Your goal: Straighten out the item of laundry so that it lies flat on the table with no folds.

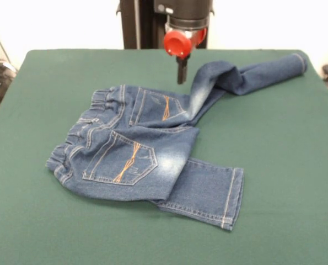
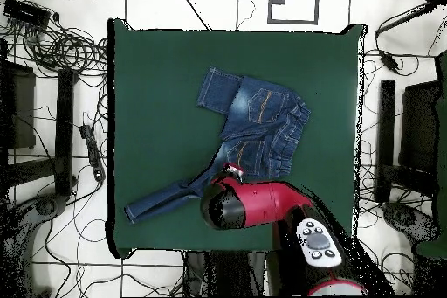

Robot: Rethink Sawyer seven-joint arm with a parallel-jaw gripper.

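The item of laundry (image 1: 147, 149), a small pair of blue jeans with orange stitching, lies back pockets up in the middle of the green table (image 1: 285, 165). One leg is folded under the seat and pokes out towards the front right. The other leg (image 1: 257, 72) bends at a raised fold and runs to the far right. My gripper (image 1: 181, 77) hangs from the red wrist just behind the seat, left of that raised fold, fingers together and holding nothing. In the overhead view the jeans (image 2: 257, 128) show, and the arm (image 2: 262, 205) covers the gripper.
The robot's black pedestal (image 1: 139, 25) stands at the far edge of the table. Cables and stands (image 2: 61, 93) lie on the floor around the table. The table's far right corner (image 1: 312, 58) is close to the end of the stretched leg.
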